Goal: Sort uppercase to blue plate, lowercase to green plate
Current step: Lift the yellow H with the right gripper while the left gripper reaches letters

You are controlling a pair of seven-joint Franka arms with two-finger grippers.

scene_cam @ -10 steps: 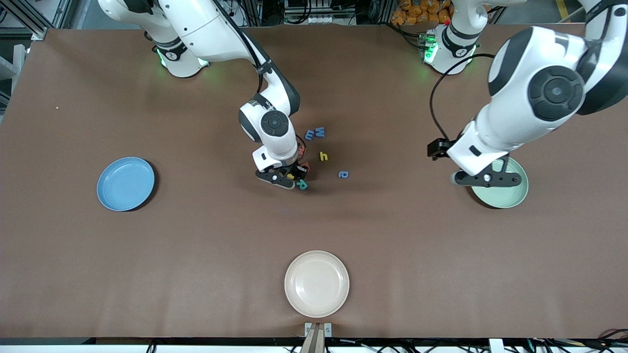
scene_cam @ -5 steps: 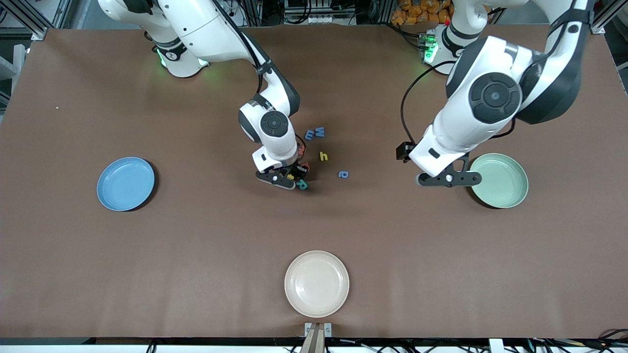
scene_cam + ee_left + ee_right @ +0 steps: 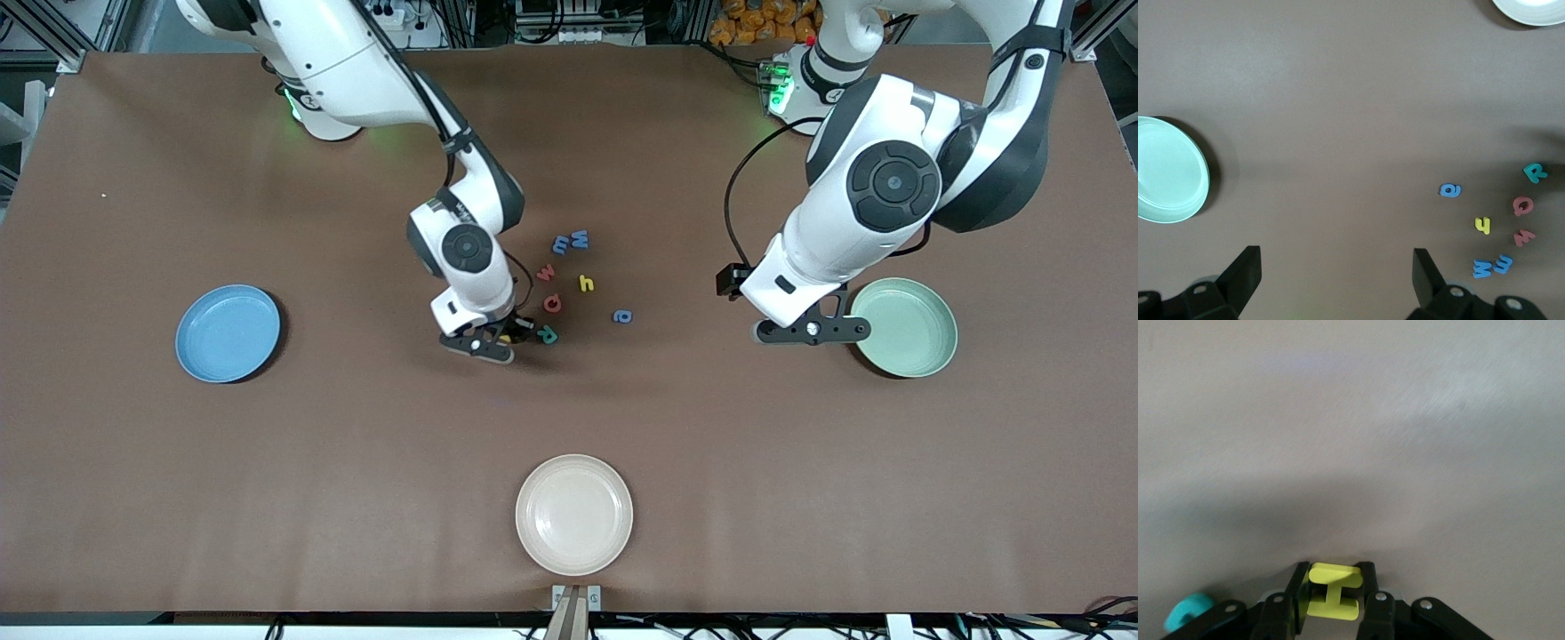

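My right gripper (image 3: 498, 340) is shut on the yellow capital H (image 3: 1333, 591), just beside the teal R (image 3: 548, 335). Loose on the table lie the red Q (image 3: 552, 303), red w (image 3: 546, 272), yellow h (image 3: 585, 284), blue a (image 3: 622, 316), blue m (image 3: 561, 244) and blue W (image 3: 580, 238). The blue plate (image 3: 228, 332) sits toward the right arm's end and the green plate (image 3: 905, 327) toward the left arm's end. Beside the green plate's rim, my left gripper (image 3: 811, 331) hangs open with nothing in it. The left wrist view shows the green plate (image 3: 1168, 170) and the letters.
A cream-white plate (image 3: 573, 514) sits near the table's front edge, nearer the front camera than the letters. Bare brown table lies between the letters and each coloured plate.
The right gripper has closed on the yellow H and shifted toward the blue plate, uncovering the red w and Q. The left arm swung off the green plate toward the letters.
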